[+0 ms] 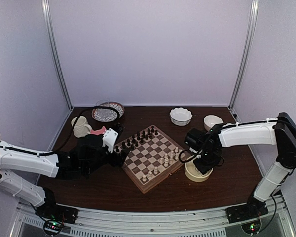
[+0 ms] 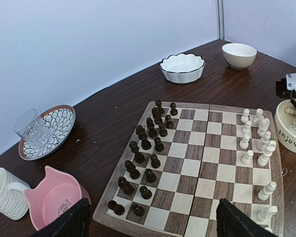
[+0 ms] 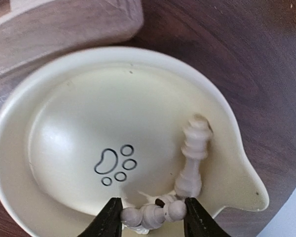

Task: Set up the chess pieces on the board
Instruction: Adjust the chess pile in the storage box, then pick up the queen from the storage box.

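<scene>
board (image 1: pixel 150 158) sits cornerwise in the middle of the dark tabletop (image 1: pixel 113 190). the left end effector (image 1: pixel 119 154) hangs at its left corner. the right end effector (image 1: pixel 203 165) reaches down into a cream bowl (image 1: pixel 191 175) just beside the board's right corner.

from the left wrist, the left end effector (image 2: pixel 153 224) is spread wide and released, grasping nothing, by the board's near edge. dark pieces (image 2: pixel 148 148) stand in two rows on the left, and cream chess pieces (image 2: pixel 254 143) stand along the right side.

from the right wrist, the bowl has a paw print, and a few chess pieces are in it. one (image 3: pixel 193 158) leans against the wall. another lies crosswise between the fingers (image 3: pixel 108 222), which sit at either end of it. i cannot tell whether they pinch it.
</scene>
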`<act>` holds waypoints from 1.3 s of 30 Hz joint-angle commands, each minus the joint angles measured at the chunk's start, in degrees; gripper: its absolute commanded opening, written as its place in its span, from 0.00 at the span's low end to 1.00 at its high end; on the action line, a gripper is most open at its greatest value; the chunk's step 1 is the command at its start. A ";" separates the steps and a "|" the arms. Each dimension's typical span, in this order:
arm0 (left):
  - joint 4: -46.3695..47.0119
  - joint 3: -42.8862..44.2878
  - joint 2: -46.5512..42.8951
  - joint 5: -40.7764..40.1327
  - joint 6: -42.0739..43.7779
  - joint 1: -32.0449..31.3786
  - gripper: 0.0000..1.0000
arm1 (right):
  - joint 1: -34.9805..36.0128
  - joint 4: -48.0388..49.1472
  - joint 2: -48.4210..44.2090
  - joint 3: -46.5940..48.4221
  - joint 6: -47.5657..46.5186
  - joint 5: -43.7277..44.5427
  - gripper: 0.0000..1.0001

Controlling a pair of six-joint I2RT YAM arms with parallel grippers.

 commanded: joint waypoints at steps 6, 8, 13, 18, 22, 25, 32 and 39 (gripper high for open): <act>0.60 1.62 -1.07 -0.11 0.69 0.28 0.88 | 0.07 -6.34 -0.72 1.81 2.44 7.66 0.42; 0.52 1.55 -1.31 0.17 0.70 0.29 0.88 | 0.06 -4.92 -0.71 1.28 1.75 5.71 0.41; 0.46 1.53 -1.33 0.02 0.69 0.24 0.88 | 0.03 -2.28 -0.10 0.83 1.14 4.68 0.40; 0.43 1.68 -0.99 0.08 0.69 0.24 0.88 | 0.01 1.80 -2.55 0.33 -0.57 3.41 0.37; 0.43 1.66 -1.06 0.44 0.73 0.27 0.88 | 0.07 5.29 -5.14 -0.59 -2.76 2.35 0.36; 0.47 1.71 -0.95 0.21 0.69 0.24 0.88 | 0.07 7.72 -5.97 -1.28 -4.02 2.92 0.37; 0.79 1.62 -0.63 -0.70 1.13 0.26 0.88 | 0.07 11.61 -5.75 -2.40 -6.15 3.57 0.38; 0.22 1.55 -1.65 1.06 0.26 0.24 0.88 | 0.07 11.21 0.22 -0.63 -6.54 6.24 0.38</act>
